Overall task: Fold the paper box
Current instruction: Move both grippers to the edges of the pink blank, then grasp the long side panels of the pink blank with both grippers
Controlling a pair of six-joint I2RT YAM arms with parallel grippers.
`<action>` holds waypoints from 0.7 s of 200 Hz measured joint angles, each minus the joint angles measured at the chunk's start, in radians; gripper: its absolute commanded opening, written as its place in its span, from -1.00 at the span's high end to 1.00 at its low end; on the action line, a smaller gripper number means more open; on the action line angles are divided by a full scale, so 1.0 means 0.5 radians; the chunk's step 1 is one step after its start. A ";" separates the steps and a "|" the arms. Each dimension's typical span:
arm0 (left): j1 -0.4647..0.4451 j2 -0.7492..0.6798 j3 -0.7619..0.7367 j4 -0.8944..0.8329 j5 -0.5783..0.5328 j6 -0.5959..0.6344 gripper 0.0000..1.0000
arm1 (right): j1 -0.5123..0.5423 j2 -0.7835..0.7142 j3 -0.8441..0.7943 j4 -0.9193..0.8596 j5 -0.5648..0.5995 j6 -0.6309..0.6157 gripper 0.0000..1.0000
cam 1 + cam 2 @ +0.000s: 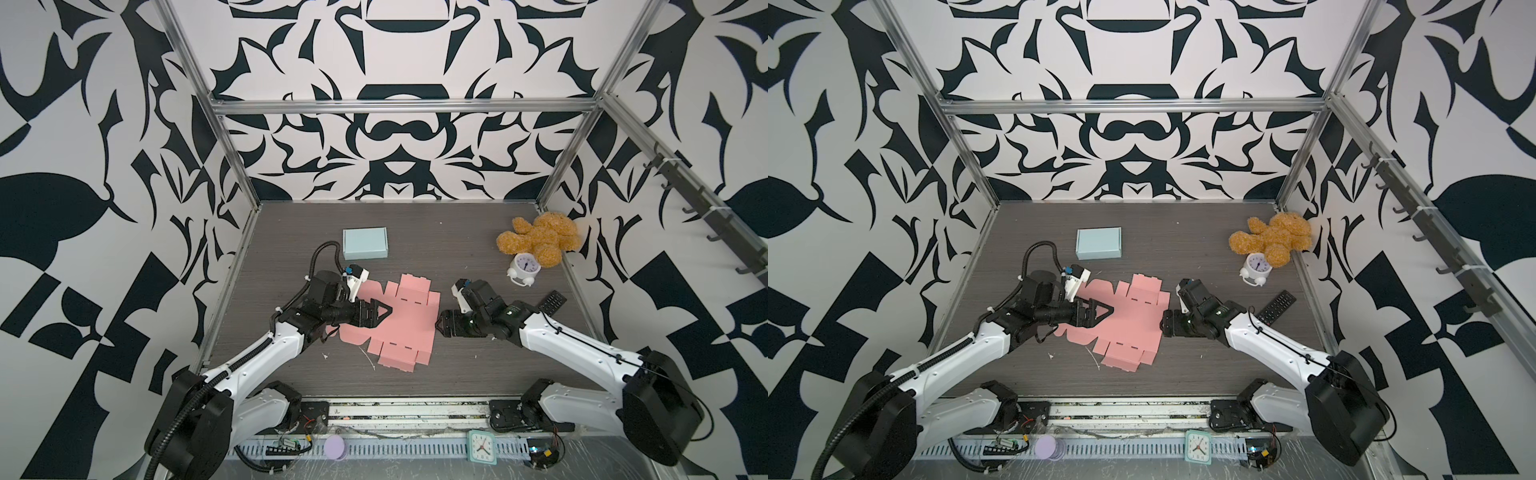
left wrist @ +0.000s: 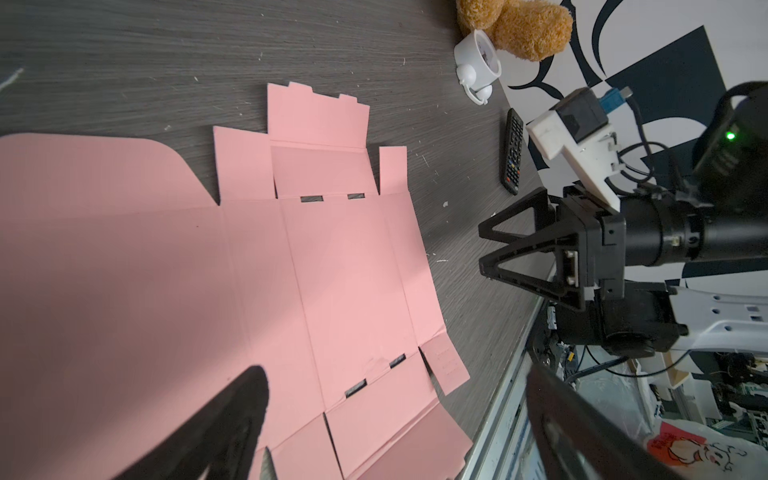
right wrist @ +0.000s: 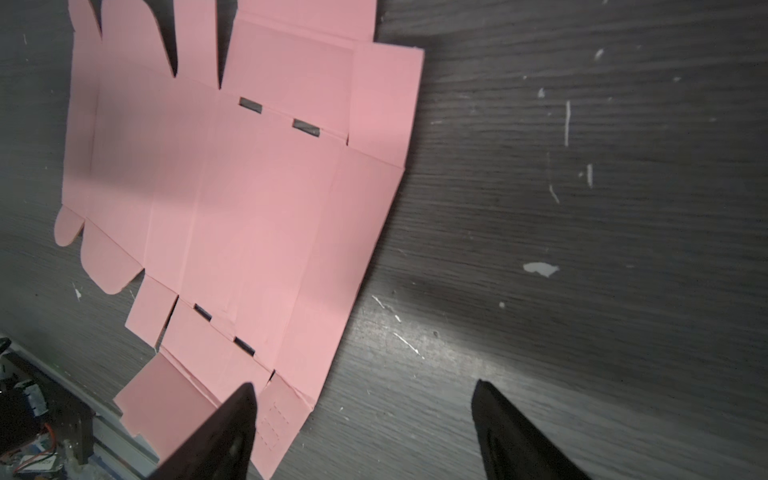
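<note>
Pink paper box [image 1: 399,324] isn't a box yet: it's one flat die-cut sheet lying unfolded on the grey table [image 1: 457,257], approx mid-table, w/ all flaps spread out. No walls are up, so it holds nothing. Creases and four small slots show in the right wrist view [image 3: 249,187] and in the left wrist view [image 2: 332,270]. Both top views show it btw the two arms [image 1: 1133,320].

Left gripper [image 1: 380,318] is over the sheet's left part w/ its jaws spread wide and nothing btw them. In its own wrist view [image 2: 395,374] one finger sits over pink card, the other out past the table's front edge. It doesn't touch the card.

Right gripper [image 1: 440,326] is at the sheet's right edge, jaws also apart and gripping nothing. The left wrist view shows its two triangular fingers separated [image 2: 482,247], just off the card's edge. In its own view [image 3: 363,386] one finger is over a corner flap, the other over bare table.

The only real container is a light blue box [image 1: 365,243] at the back, behind the left arm. It's fully folded w/ its lid closed, so contents can't be seen.

Back right corner: a brown teddy bear [image 1: 540,239] w/ a white alarm clock [image 1: 524,266] up against it. A black remote [image 1: 552,302] is near the right arm.
</note>
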 measured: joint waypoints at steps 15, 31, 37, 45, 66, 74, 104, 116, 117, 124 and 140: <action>-0.008 0.034 -0.011 0.008 0.007 0.005 -0.99 | -0.028 0.027 -0.036 0.072 -0.050 0.015 -0.62; -0.010 0.090 -0.024 0.005 0.005 0.006 -0.95 | -0.050 0.075 -0.060 0.138 -0.096 0.025 -0.59; -0.010 0.112 -0.028 0.002 0.004 0.007 -0.92 | -0.053 0.096 -0.067 0.163 -0.111 0.029 -0.57; -0.010 0.136 -0.037 0.000 0.004 0.006 -0.89 | -0.059 0.121 -0.074 0.187 -0.126 0.034 -0.55; -0.021 0.182 -0.068 -0.005 0.004 0.002 -0.82 | -0.066 0.179 -0.093 0.264 -0.159 0.044 -0.51; -0.030 0.196 -0.072 -0.007 0.005 -0.003 -0.79 | -0.068 0.202 -0.096 0.286 -0.171 0.045 -0.50; -0.073 0.237 -0.075 -0.005 0.004 -0.002 -0.63 | -0.072 0.298 -0.096 0.364 -0.211 0.045 -0.46; -0.082 0.247 -0.089 0.002 0.003 -0.007 -0.55 | -0.072 0.331 -0.096 0.412 -0.227 0.045 -0.45; -0.082 0.248 -0.090 0.002 0.003 -0.005 -0.55 | -0.072 0.332 -0.096 0.414 -0.227 0.044 -0.45; -0.085 0.263 -0.098 0.006 0.003 -0.010 -0.51 | -0.072 0.346 -0.096 0.439 -0.238 0.045 -0.44; -0.089 0.328 -0.117 0.032 0.002 -0.028 -0.41 | -0.076 0.378 -0.096 0.507 -0.263 0.045 -0.42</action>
